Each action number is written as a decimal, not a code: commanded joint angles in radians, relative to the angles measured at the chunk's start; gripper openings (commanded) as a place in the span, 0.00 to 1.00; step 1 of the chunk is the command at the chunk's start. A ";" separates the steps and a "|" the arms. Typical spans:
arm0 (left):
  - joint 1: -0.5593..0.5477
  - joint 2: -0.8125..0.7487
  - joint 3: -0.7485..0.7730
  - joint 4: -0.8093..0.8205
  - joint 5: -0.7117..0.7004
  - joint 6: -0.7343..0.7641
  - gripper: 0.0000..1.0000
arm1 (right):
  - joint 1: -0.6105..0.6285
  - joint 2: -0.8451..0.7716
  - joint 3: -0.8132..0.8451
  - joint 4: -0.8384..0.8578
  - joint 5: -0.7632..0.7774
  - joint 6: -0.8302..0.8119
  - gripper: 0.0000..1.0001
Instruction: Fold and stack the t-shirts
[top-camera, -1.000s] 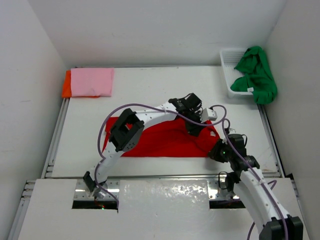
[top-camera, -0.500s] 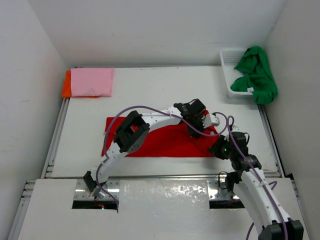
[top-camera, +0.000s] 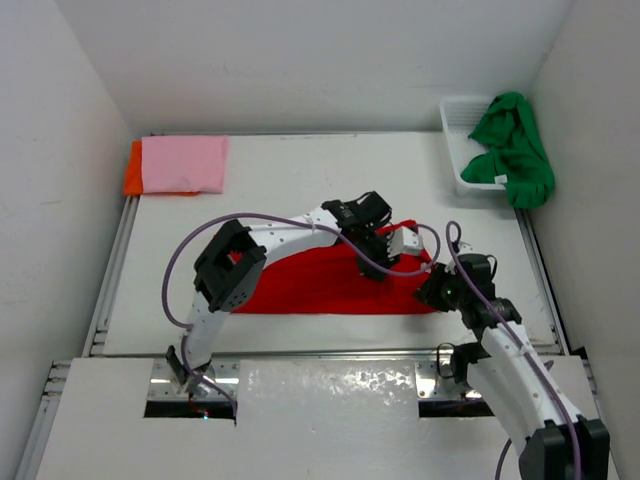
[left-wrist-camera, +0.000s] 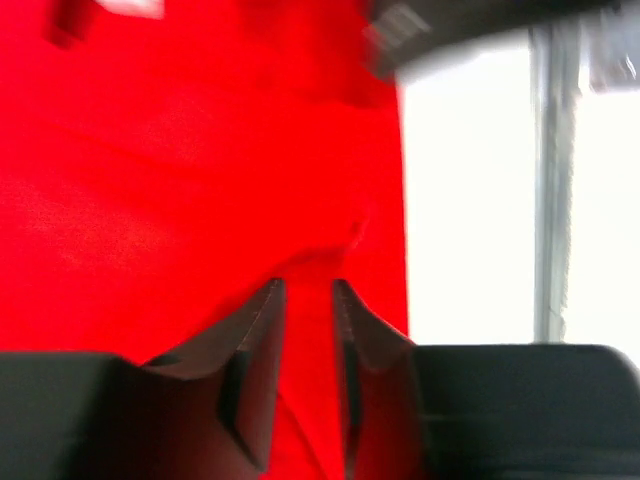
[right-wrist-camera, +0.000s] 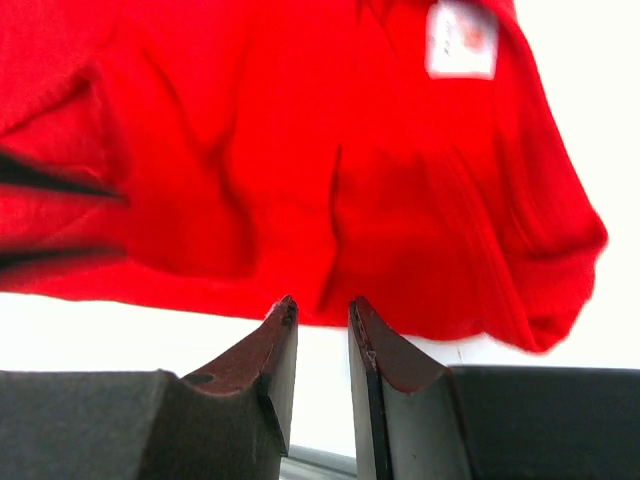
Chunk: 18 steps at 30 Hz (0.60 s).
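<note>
Over the last second the left arm's elbow has been swung out to the left, while the left claw (left-wrist-camera: 305, 288) has been kept over the right end of the red shirt (top-camera: 320, 290). The shirt's near left corner is now hidden behind the left arm, and a little red cloth is raised beside the left wrist. The shirt is judged to be still lying mostly flat in much the same place rather than folded. The left claw's jaws are held narrowly apart with red filling the gap (whether a ridge of cloth is actually pinched there cannot be told). The right claw (right-wrist-camera: 322, 305) is held slightly parted and empty at the shirt's near right edge, with bare counter (top-camera: 300, 180) seen between its jaws. The shirt is laid on the middle of the counter as a long band, its long axis running left to right along the near edge. A white label (right-wrist-camera: 461, 38) is seen toward its far right part, so the collar is judged to point right and the hem left. The cross fold is taken as not yet made. The pink shirt (top-camera: 183, 163) is already stacked on the orange shirt (top-camera: 131, 172) at the far left, and the green shirt (top-camera: 515, 145) is draped over the basket (top-camera: 450, 120).
</note>
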<state>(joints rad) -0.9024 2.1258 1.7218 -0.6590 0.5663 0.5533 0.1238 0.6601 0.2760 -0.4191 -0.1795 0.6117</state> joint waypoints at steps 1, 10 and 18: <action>0.003 -0.069 -0.082 -0.045 0.078 0.108 0.25 | -0.006 0.086 0.080 0.127 -0.046 -0.059 0.25; 0.029 -0.191 -0.154 -0.056 0.061 0.143 0.41 | 0.040 0.314 0.120 0.370 -0.135 -0.055 0.17; -0.012 -0.230 -0.212 0.085 -0.134 -0.004 0.42 | -0.004 0.331 0.129 0.248 -0.046 0.022 0.10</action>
<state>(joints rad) -0.8764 1.9160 1.5242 -0.6533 0.4957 0.6033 0.1638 1.0336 0.3767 -0.1371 -0.2790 0.5892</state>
